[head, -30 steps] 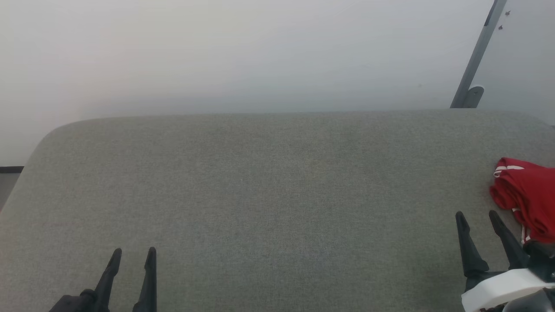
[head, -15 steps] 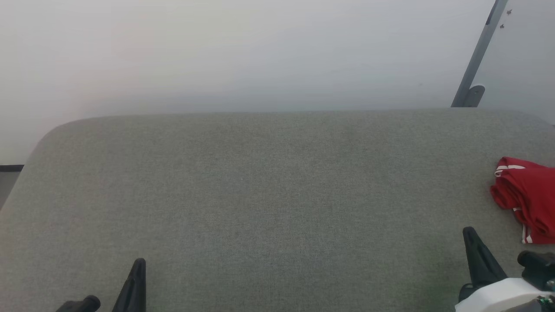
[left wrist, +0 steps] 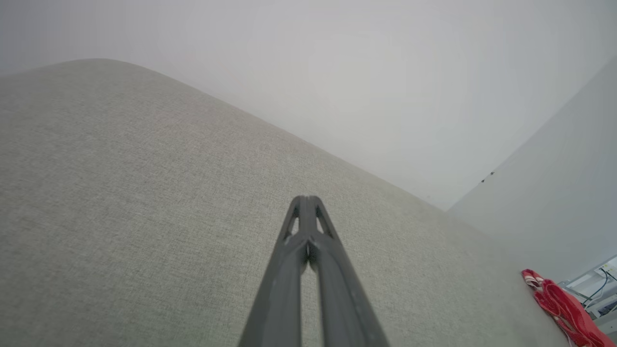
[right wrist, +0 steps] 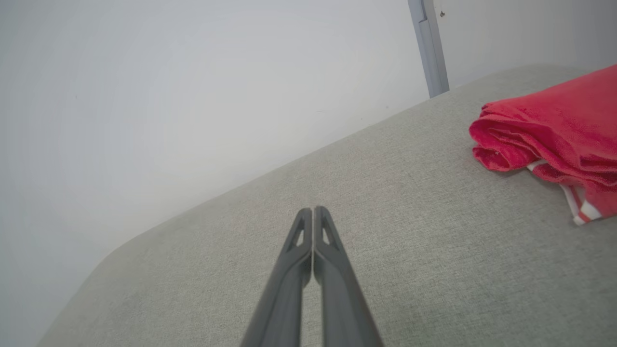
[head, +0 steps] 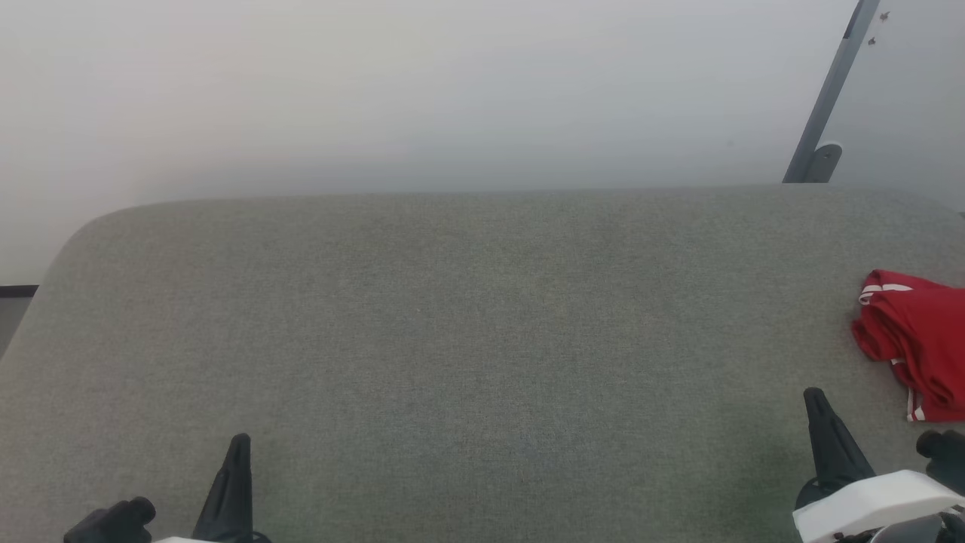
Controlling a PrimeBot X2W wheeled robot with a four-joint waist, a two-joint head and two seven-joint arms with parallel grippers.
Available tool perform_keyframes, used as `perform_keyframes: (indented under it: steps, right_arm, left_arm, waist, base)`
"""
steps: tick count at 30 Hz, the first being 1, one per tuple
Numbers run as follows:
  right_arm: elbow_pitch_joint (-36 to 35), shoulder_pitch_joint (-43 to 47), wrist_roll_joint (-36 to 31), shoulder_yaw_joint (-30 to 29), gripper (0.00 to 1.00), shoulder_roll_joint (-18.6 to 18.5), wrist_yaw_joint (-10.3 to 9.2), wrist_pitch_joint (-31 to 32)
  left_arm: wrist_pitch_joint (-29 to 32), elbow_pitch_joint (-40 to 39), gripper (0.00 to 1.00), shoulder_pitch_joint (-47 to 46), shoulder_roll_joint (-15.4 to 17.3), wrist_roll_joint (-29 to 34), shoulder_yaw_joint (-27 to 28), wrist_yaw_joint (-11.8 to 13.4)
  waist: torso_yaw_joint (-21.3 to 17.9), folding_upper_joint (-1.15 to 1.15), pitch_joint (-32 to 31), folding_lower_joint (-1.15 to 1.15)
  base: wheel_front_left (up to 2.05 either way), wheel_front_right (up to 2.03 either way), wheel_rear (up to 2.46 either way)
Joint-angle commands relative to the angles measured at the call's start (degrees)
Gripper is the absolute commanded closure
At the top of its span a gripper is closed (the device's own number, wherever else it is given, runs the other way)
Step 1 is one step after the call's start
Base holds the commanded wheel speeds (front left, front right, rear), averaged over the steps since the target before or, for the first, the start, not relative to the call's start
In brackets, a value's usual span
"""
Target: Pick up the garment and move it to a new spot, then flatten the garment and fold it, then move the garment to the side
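Left hand (left wrist: 308,198), right hand (right wrist: 313,209) newly closed; garment (right wrist: 554,130) roll clear from right wrist.

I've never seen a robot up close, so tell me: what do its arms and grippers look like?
The left gripper and right gripper each have two long dark fingers tapering to a point, with small triangular cut-outs near the tips. Behind the right one sits a smooth white wrist shell.

We take this for a lab or test room, plain pale walls (head: 452,90) on two sides, one wide bench (head: 482,339) covered in grey woven fabric with rounded corners, a grey metal post (head: 825,90) standing behind it, loose cables (left wrist: 601,279) glimpsed beyond.
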Motion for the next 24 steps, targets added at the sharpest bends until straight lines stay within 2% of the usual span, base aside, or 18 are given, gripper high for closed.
perform_keyframes:
  steps: [1, 24]
  right_arm:
    - [-0.5, -1.7, 2.1, -0.4, 1.0, -0.1, -0.01, 0.4]
    - [0.3, -4.1, 19.4, -1.5, 1.0, 2.0, -0.01, 4.5]
  left_arm:
    - [0.5, -0.4, 1.0, -1.8, 0.2, -2.1, 0.4, 0.0]
    - [5.6, 1.6, 1.0, -5.9, -1.0, -20.0, 1.1, -0.1]
  waist:
    - [0.0, 0.0, 0.0, 0.0]
    - [-0.3, 0.0, 0.6, 0.0]
  base:
    - [0.0, 0.0, 0.0]
    - [0.0, 0.0, 0.0]
